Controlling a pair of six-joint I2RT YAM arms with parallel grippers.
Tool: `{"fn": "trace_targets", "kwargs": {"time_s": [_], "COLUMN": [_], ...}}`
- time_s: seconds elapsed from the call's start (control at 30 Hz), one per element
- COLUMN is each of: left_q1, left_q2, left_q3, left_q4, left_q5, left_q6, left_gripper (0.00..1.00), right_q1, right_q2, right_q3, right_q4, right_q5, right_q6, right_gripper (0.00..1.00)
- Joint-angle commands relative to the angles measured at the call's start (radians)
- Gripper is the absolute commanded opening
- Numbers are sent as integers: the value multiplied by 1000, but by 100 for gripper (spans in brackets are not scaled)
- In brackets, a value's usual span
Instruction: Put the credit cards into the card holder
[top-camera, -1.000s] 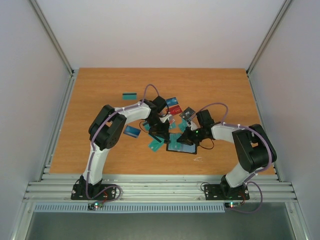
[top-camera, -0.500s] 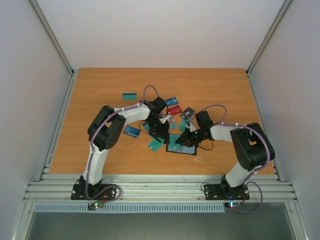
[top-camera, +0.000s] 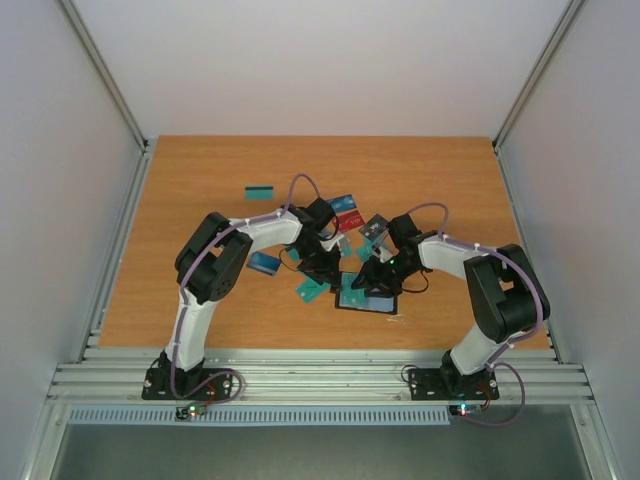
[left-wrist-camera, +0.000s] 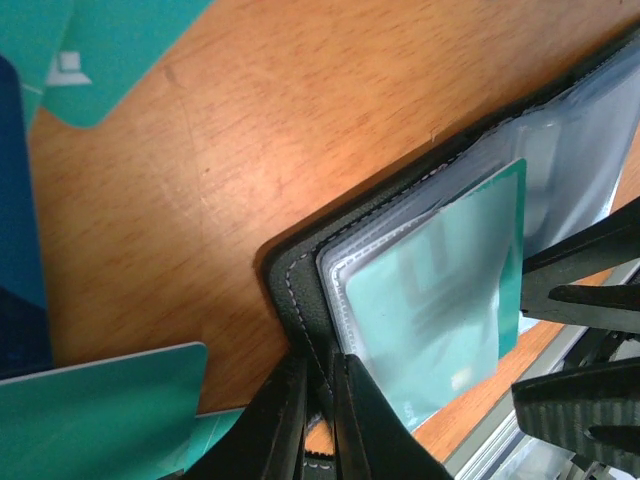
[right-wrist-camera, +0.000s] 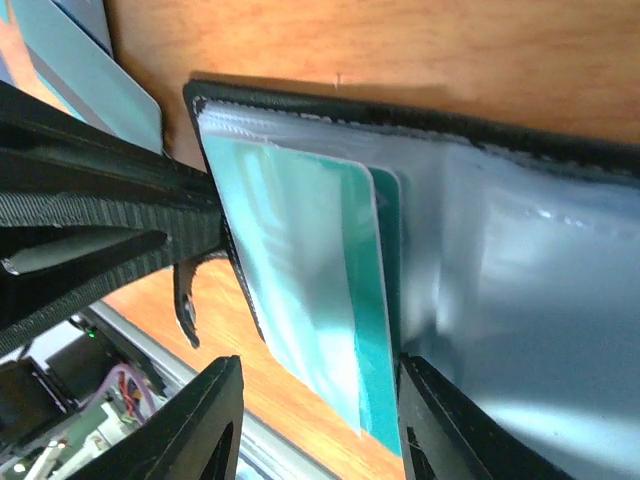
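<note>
Holder (top-camera: 380, 303) lies open on the worktop (top-camera: 200, 200), between the two arms. I take it as my reference for everything else.

Left end effector (left-wrist-camera: 322, 365): fingers pressed almost together, pinching the holder's black cover at its left corner. The stitched rim runs in between them.

Right end effector (right-wrist-camera: 320, 375): fingers spread, hanging over the holder's open inside, one on each side of a teal card (right-wrist-camera: 300, 260). I cannot tell whether either finger touches it.

The teal card sits in a clear sleeve on the holder's left half, right against the cover the left end effector pinches. A second teal edge shows just beside it, toward the holder's fold. One corner of the card pokes past the sleeve in the left wrist view.

Loose cards (top-camera: 311, 290) lie on the worktop left of the holder and beyond it:
- nearest one is teal, just left of the holder
- blue card (top-camera: 264, 263), farther left
- red card (top-camera: 348, 220) and grey card (top-camera: 376, 225), beyond the holder, partly hidden by the arms
- striped card (top-camera: 259, 190), teal with a black band, well apart to the far left
</note>
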Motion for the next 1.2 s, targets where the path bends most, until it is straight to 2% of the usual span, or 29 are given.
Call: {"fn": "trace_targets", "kwargs": {"time_s": [0.0, 0.3, 0.6, 0.73, 0.83, 1.0, 1.17], "left_q1": [-11, -11, -11, -11, -18, -63, -104], "left_q2": [-12, -58, -133, -172, -215, -274, -214], "left_q3": [-24, -71, -99, -82, -94, -124, -61], "left_q4": [4, 23, 34, -6, -31, -63, -91], "left_q5": [-28, -27, -32, -58, -54, -60, -35], "left_q6": [-6, -25, -52, -37, -31, -26, -31], "left_gripper": [10, 10, 11, 11, 11, 12, 11], "right_q1": [8, 8, 8, -6, -67, -195, -245], "right_q2": [-8, -98, -216, -239, -233, -184, -120], "right_q3": [52, 115, 119, 114, 98, 46, -3], "right_q4": [-190, -393, -484, -515, -485, -381, -308], "right_q5": [45, 175, 506, 621, 571, 368, 240], "right_q6": [-73, -143, -130, -117, -121, -115, -118], "right_gripper": [47, 50, 49, 58, 61, 68, 70]}}
